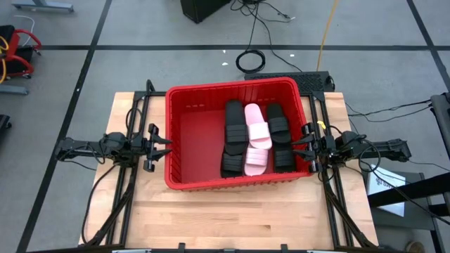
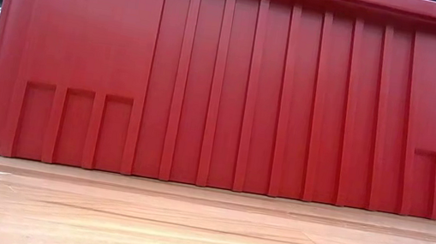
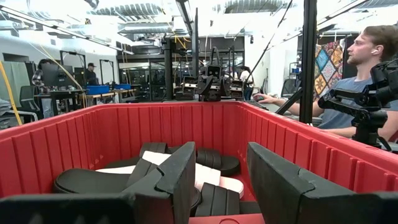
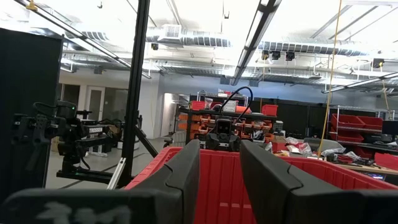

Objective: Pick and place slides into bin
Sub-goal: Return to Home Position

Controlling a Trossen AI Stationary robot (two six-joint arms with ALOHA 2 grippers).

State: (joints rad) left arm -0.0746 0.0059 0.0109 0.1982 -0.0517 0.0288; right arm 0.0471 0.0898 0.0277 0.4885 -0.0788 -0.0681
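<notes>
The bin [image 1: 193, 144] stands in the middle of the table [image 1: 232, 218], its 12 o'clock rim close to the table's far edge. A broad strip of bare wood lies open at 6 o'clock. Narrower strips lie at 9 and 3 o'clock, where the arms are. The 9 o'clock half of the bin floor is bare. In the low view the bin's ribbed wall fills nearly the whole width, flat on the wood.

The left gripper [image 1: 166, 145] is at the bin's 9 o'clock, fingertips at the rim and pointing toward 3 o'clock. Its arm stretches level, out past the table's 9 o'clock edge. Its fingers are parted by a clear gap and hold nothing. The right gripper [image 1: 306, 147] mirrors it at 3 o'clock, tips at the rim, pointing toward 9 o'clock, fingers likewise apart and holding nothing. Each wrist view looks over the rim to the other gripper across the bin.

Six slides [image 1: 256, 137] lie in the bin's 3 o'clock half, in three columns running 12 to 6 o'clock. The four black slides [image 1: 233, 121] form the two outer columns, two in each. The two pink slides [image 1: 257, 126] lie between them. Neighbours overlap. In the left wrist view a person [image 3: 373, 68] sits beyond the bin.
</notes>
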